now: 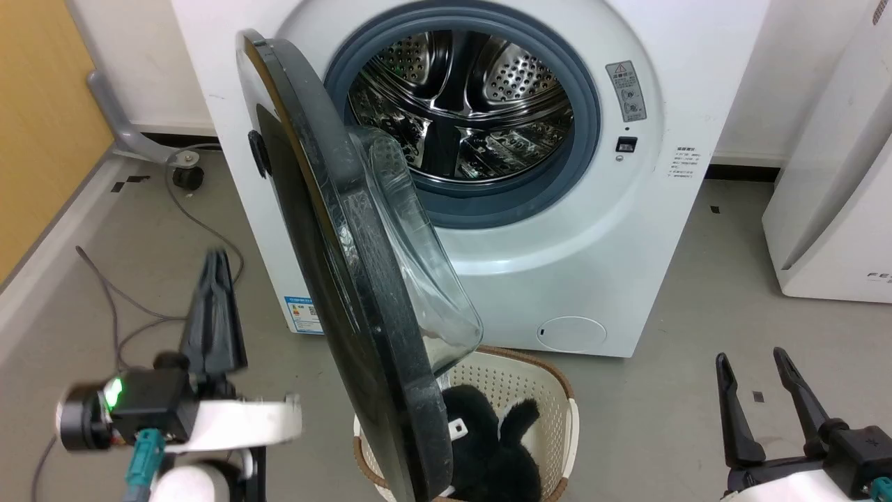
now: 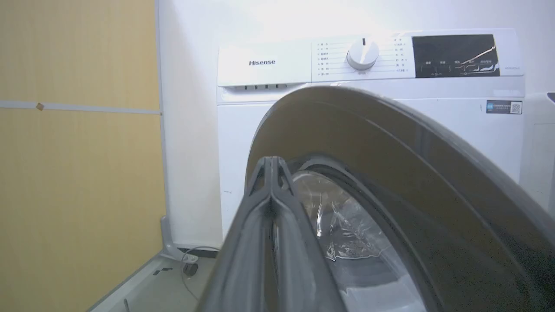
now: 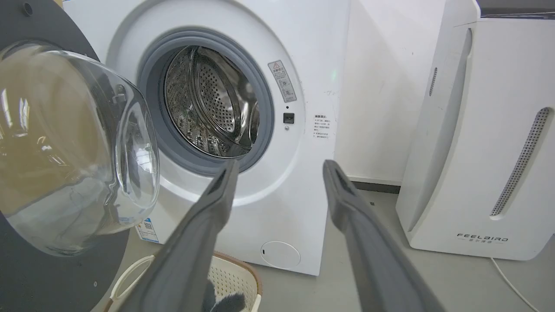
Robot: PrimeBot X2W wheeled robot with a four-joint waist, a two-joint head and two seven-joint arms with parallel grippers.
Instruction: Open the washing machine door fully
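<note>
Holding the left tool [image 2: 271,167] with both dark fingers pressed tip to tip, gripping nothing. Pointing it along the glossy black outer face of the washing machine door [image 1: 334,265], just beside that face; failing to tell from either view whether touching. Carrying the right tool [image 1: 751,357] low at the right, well apart from the door, fingers spread wide and touching nothing. Facing the washing machine [image 1: 557,265], with steel drum [image 1: 460,90] and grey rubber ring [image 1: 488,202] exposed. Seeing the door swung out on its left-side hinge, nearly edge-on in the head view, roughly square to the machine's front, clear glass bowl [image 3: 65,143] hanging over a cream perforated laundry basket [image 1: 536,387] containing something black and fluffy [image 1: 502,453]. Showing, in the right wrist view, a white FEELBIRD appliance [image 3: 477,151] near the machine's right side, on grey floor [image 1: 697,348].
</note>
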